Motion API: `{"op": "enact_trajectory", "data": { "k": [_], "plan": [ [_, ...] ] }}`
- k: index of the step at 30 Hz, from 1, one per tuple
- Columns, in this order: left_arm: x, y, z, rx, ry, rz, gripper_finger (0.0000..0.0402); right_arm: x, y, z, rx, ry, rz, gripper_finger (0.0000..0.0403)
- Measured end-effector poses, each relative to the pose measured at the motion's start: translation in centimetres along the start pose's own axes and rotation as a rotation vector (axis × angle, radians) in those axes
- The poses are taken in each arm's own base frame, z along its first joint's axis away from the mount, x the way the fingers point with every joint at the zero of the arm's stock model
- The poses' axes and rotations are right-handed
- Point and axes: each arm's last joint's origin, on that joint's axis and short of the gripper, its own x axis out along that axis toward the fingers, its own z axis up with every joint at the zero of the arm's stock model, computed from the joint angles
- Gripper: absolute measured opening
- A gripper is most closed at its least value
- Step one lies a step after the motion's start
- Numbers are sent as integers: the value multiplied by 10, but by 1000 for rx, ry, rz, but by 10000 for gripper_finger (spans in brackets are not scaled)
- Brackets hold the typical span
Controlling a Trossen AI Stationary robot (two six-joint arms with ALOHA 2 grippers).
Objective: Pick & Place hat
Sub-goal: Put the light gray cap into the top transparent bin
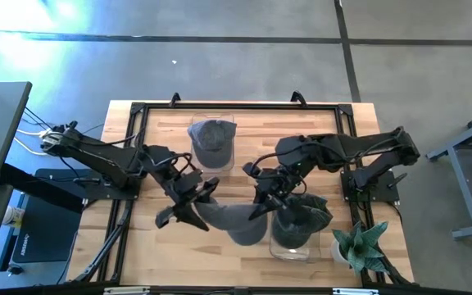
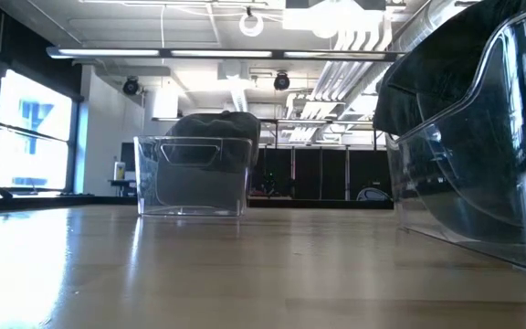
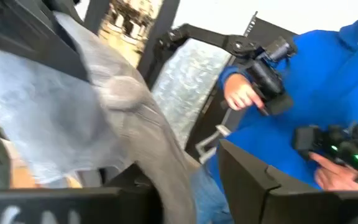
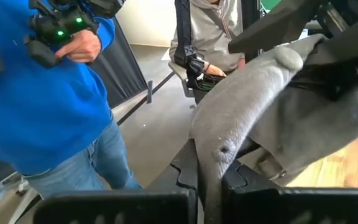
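beyond table, wrist views alone show person (image 4: 48, 93); right hand clamps hat (image 1: 236, 220), left still closing on it.

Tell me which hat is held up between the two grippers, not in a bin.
The grey hat at the table's front middle; the others sit in clear bins, one at the back, one front right.

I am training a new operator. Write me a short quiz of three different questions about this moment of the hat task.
1. True or false: the grey hat lies flat on the table, touched by no gripper.
2. How many clear bins hold a hat? A) one B) two C) three
3. Fill in: beside the near bin, at the table's corner, stands a small ____.

Key:
1. False: the right gripper alone holds it up.
2. B: the far bin and the near bin.
3. Plant.
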Motion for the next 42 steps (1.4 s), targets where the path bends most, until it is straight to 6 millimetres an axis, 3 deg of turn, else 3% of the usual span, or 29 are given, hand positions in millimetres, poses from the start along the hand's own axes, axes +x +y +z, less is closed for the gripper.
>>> {"op": "enact_trajectory", "data": {
  "k": [9, 12, 19, 25, 32, 38, 42],
  "plan": [
    [-1, 5, -4, -19, -2, 139, 17, 1, -1, -1, 65, 6, -12, 30],
    [-1, 6, -4, -18, -3, 154, 8, 0, -3, -1, 176, 2, -52, 53],
    [-1, 7, -4, -36, -12, 176, 5, -4, -12, 2, 273, -39, -90, 168],
    [-2, 11, -8, -48, 2, 265, 4, 9, -27, 0, 312, -60, -126, 255],
    [-3, 14, -12, -32, 29, 336, 5, 25, -41, -10, 353, -32, -213, 263],
    [-4, 16, -18, -54, 89, 357, 5, 21, -39, -2, 406, -37, 73, 263],
    [-4, 16, -17, -54, 87, 355, 5, 19, -38, 1, 415, -63, 67, 263]
  ]
}}
